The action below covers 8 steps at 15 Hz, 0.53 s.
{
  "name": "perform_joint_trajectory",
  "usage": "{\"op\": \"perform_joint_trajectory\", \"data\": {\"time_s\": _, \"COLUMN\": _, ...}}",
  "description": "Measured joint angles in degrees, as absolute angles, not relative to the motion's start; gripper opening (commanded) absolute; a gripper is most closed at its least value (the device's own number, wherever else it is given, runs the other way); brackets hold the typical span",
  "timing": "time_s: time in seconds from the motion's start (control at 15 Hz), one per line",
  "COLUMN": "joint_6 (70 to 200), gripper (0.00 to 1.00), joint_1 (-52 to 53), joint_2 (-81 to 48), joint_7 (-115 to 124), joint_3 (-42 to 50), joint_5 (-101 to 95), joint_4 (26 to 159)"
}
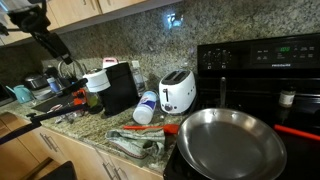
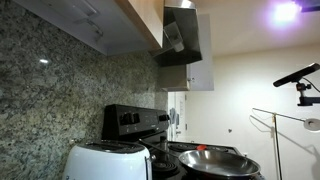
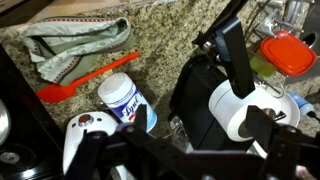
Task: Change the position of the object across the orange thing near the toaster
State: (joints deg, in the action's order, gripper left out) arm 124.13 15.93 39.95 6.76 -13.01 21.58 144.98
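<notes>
A white Lysol canister with a blue label (image 1: 146, 107) lies on its side on the granite counter, just beside the white toaster (image 1: 178, 92). An orange spatula (image 1: 152, 128) lies in front of the canister. In the wrist view the canister (image 3: 125, 100) sits between the spatula (image 3: 85, 75) and the toaster (image 3: 85, 135). The toaster also shows in an exterior view (image 2: 105, 160). My gripper (image 3: 197, 128) is open and empty, high and to the left of the black coffee maker (image 3: 210, 95). In an exterior view the gripper (image 1: 55, 45) hangs at the upper left, far from the canister.
A crumpled green-grey towel (image 1: 135, 143) lies by the counter's front edge. A large steel pan (image 1: 230, 140) sits on the black stove (image 1: 260, 60). A red-lidded container (image 3: 285, 55) and cluttered items stand beyond the coffee maker (image 1: 120, 88).
</notes>
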Motion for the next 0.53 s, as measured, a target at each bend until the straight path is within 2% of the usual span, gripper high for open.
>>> {"op": "perform_joint_trajectory", "data": {"time_s": 0.53, "joint_6": 140.5, "gripper": 1.00, "joint_1": 8.3, "joint_2": 25.8, "joint_7": 19.9, "joint_3": -13.1, "joint_5": 19.2, "joint_4": 142.1}}
